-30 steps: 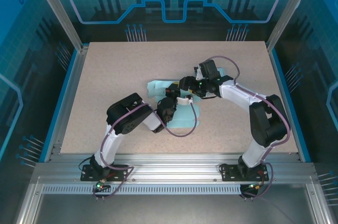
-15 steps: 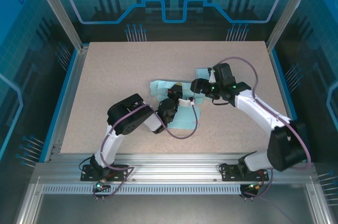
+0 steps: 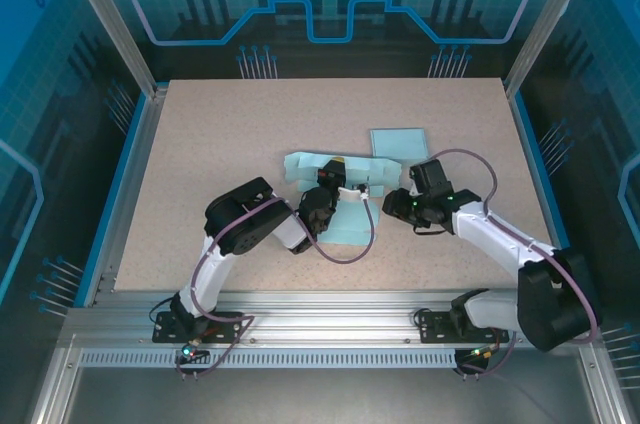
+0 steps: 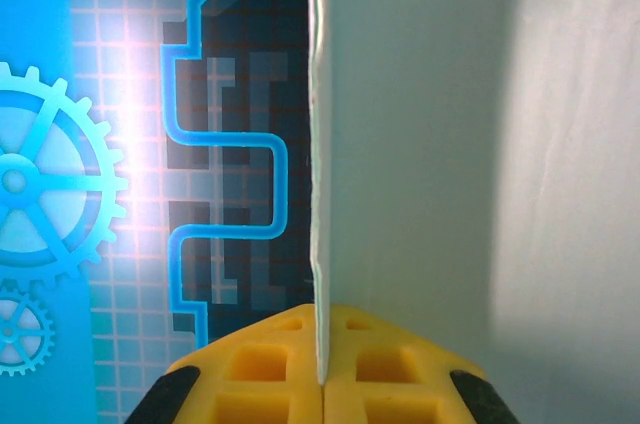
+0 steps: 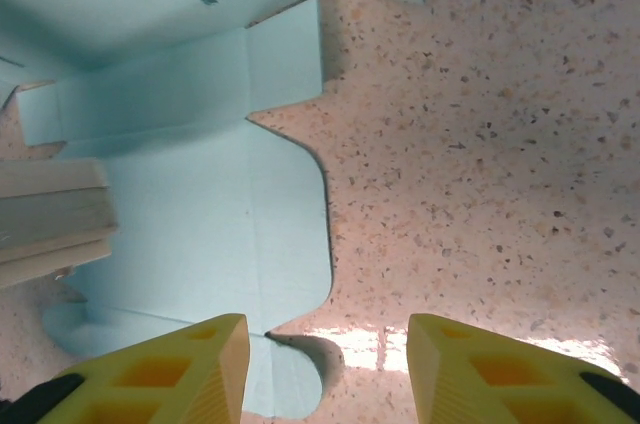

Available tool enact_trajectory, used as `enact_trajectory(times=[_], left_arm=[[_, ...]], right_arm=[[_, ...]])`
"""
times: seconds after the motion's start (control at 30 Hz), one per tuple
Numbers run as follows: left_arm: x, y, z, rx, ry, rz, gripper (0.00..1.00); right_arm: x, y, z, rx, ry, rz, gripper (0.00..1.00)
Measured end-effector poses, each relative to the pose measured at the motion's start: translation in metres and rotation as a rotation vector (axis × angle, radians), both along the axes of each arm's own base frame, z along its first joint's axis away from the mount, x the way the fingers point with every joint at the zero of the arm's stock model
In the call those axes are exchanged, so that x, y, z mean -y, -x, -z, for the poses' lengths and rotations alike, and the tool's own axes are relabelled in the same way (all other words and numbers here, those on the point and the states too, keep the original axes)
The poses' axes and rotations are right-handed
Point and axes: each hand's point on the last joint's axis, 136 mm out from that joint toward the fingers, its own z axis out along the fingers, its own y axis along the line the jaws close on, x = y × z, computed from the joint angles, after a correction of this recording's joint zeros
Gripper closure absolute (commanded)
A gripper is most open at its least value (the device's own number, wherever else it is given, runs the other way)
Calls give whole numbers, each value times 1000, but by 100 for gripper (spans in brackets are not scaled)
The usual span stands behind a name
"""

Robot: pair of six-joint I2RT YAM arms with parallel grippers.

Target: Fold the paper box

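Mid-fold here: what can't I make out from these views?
Top view: the left claw covers its pinch point on the paper box.
Left wrist view: the pinched panel hides whatever lies behind it.
Right wrist view: the box is cut off at the left and top edges.

Speckled table (image 3: 220, 144), flattened paper box (image 3: 340, 227), loose sheet (image 3: 398, 141)

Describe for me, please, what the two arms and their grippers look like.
Both the left arm and the right arm have white links with bulky black joints, and a purple cable runs along each. The left gripper and the right gripper have yellow fingers moulded with square recesses.
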Motion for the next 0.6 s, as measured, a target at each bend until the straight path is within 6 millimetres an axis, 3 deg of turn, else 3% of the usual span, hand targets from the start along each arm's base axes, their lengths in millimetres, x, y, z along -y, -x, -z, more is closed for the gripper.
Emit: enact_trajectory(times=[0.27, 0.6], left_arm=[[0, 0, 0, 3, -4, -1, 100], [2, -2, 0, 7, -8, -1, 100]], right_arm=[[-9, -24, 27, -5, -18, 28, 54], [-17, -48, 42, 38, -35, 30, 53]])
